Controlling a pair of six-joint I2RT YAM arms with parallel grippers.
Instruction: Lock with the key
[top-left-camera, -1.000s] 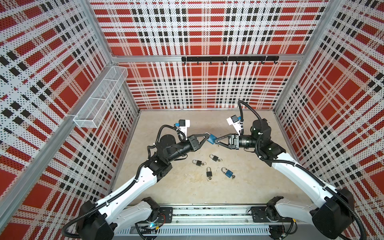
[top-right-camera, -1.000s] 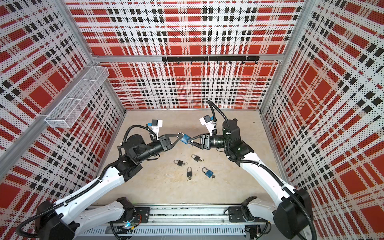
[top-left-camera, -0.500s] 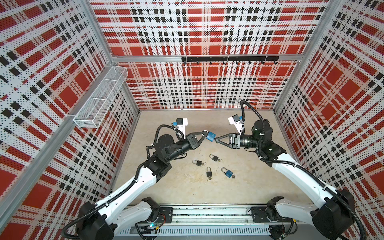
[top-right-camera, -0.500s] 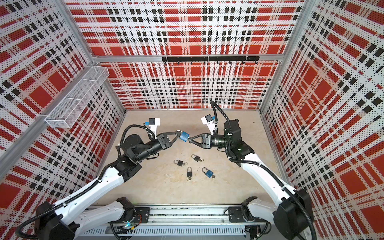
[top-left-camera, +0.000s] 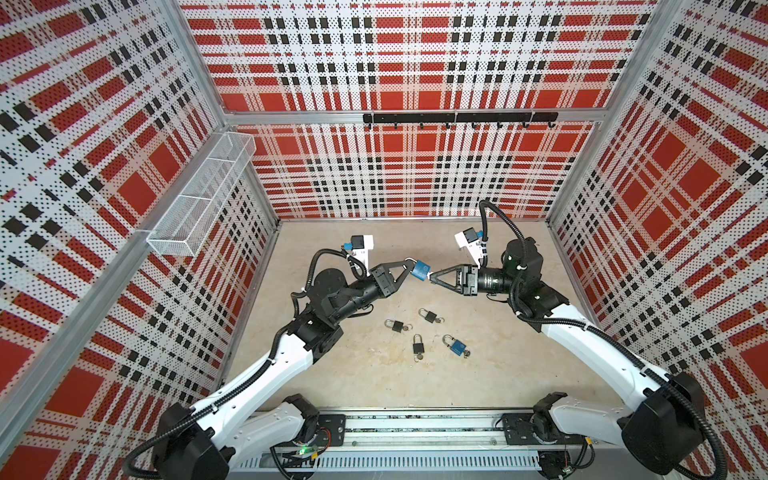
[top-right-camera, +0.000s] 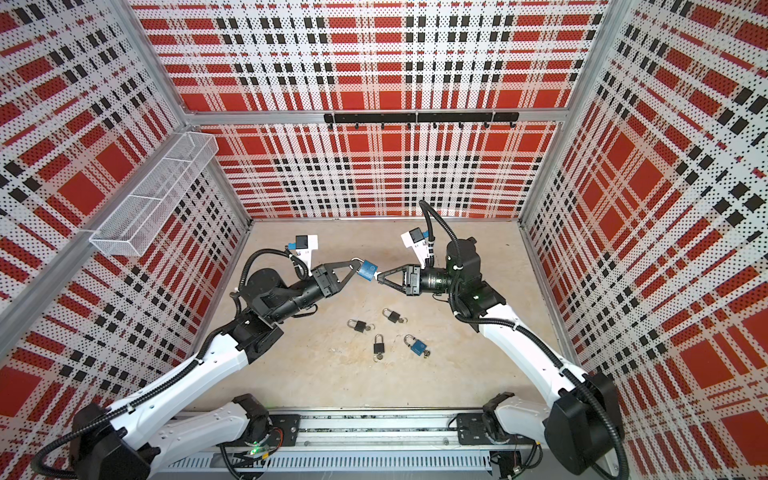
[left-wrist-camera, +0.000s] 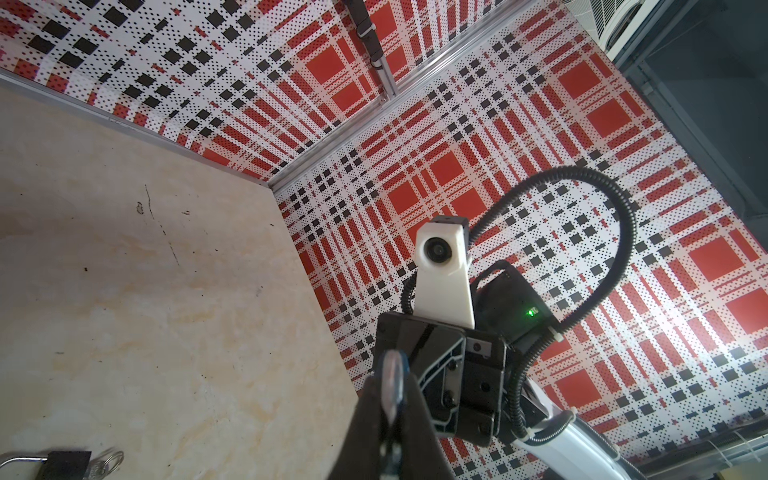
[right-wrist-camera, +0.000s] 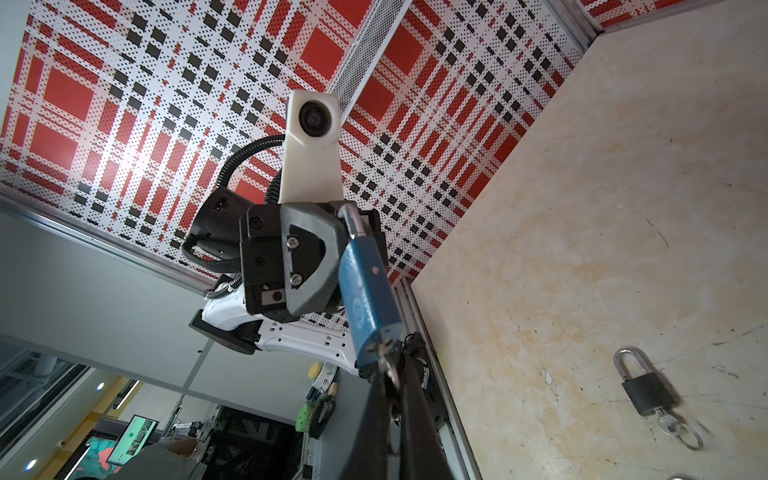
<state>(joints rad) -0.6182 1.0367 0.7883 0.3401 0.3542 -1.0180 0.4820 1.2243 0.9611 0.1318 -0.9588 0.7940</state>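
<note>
Left tool (top-left-camera: 409, 262) is pressed together on the silver shackle of the blue padlock (top-left-camera: 422, 270), holding it in the air over the counter (top-left-camera: 498, 374). Right tool (top-left-camera: 432, 275) meets it from the opposite side, pinching the key (right-wrist-camera: 386, 361) that sits in the base of the lock body. In the right wrist view the key's ring sits between the dark fingertips (right-wrist-camera: 415, 415). In both top views the tools stand tip to tip with only the lock between them.

Nearer the base rail (top-left-camera: 415, 432), four more locks lie flat on the counter: a left black padlock (top-left-camera: 397, 326), a far black padlock (top-left-camera: 430, 316), a near black padlock (top-left-camera: 417, 345) and a second blue padlock (top-left-camera: 457, 345). Each has a key ring at its base, and all lie well apart from the tools. A wire basket (top-left-camera: 199, 199) hangs on the left wall, and a black hook rail (top-left-camera: 457, 118) runs along the back wall.
</note>
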